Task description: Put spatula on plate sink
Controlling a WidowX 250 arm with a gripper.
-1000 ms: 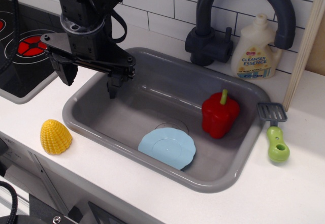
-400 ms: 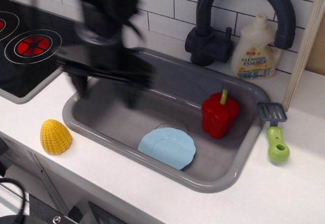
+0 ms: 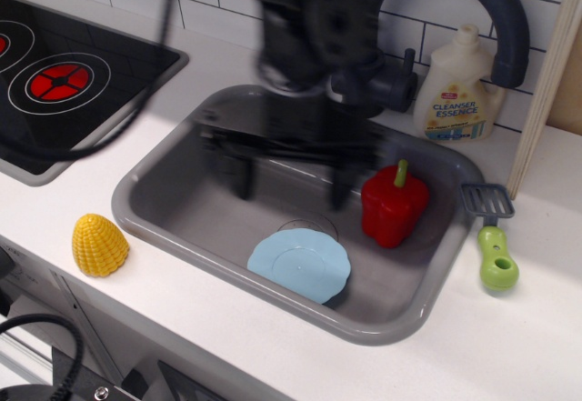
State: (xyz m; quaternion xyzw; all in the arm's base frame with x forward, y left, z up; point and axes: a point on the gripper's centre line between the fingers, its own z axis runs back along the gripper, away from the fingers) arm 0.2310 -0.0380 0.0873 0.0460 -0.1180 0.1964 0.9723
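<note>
I have the gripper hanging over the middle of the sink, badly smeared by motion blur; its two fingers read as dark streaks standing well apart with nothing between them, so I take the jaws to be spread and empty, though the blur keeps me from being fully sure. I judge it sits this high because it is only crossing the basin, clear of the walls and of the red pepper standing at its 3 o'clock.

The spatula is not in the sink at all. It lies flat on the white counter just outside the sink's right rim, grey slotted blade toward 12 o'clock and lime-green handle toward 6. From the gripper it is out at about 4 o'clock, well apart, with the pepper and the rim between them.

The plate lies in the basin near the front wall, at the gripper's 6 o'clock, bare and partly covering the drain. I'd say the job has barely begun: the reach to the spatula comes first, and the pepper crowds a straight path, so I'd want to pass above it
</note>
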